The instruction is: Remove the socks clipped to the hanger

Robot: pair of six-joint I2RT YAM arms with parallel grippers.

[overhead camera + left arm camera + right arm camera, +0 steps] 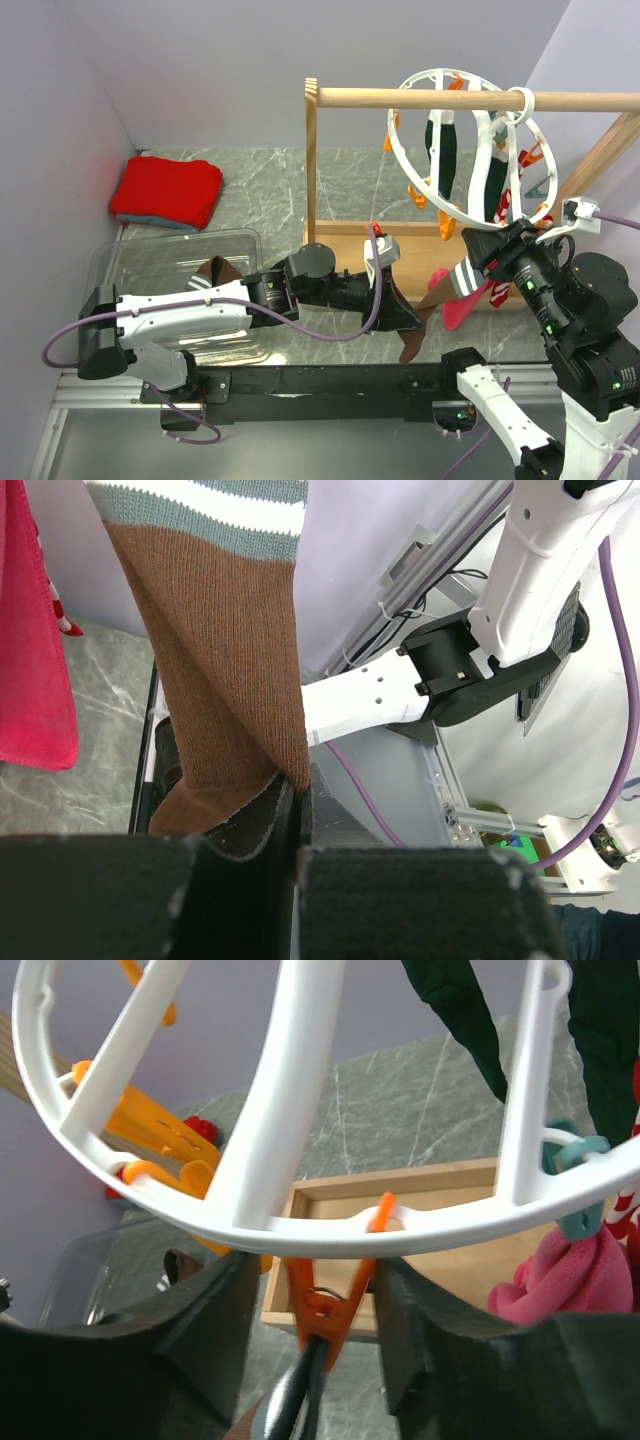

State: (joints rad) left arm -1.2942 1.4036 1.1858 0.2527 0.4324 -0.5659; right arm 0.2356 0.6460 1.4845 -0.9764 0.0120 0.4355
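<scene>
Unclipping step: left end effector grips the sock by its brown middle, right end effector straddles an orange clip, pinch unconfirmed; a firm squeeze looks due next

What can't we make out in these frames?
- Right wrist: what the orange clip grips, cut off by the bottom edge.
- Left wrist: where the brown sock is clipped, past the top edge.
- Top: the clear bin contents, partly covered by the left arm.

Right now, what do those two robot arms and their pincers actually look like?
The left arm and right arm mix white shells with black joints; purple cables trail along them. The left gripper and right gripper have chunky black fingers.
</scene>
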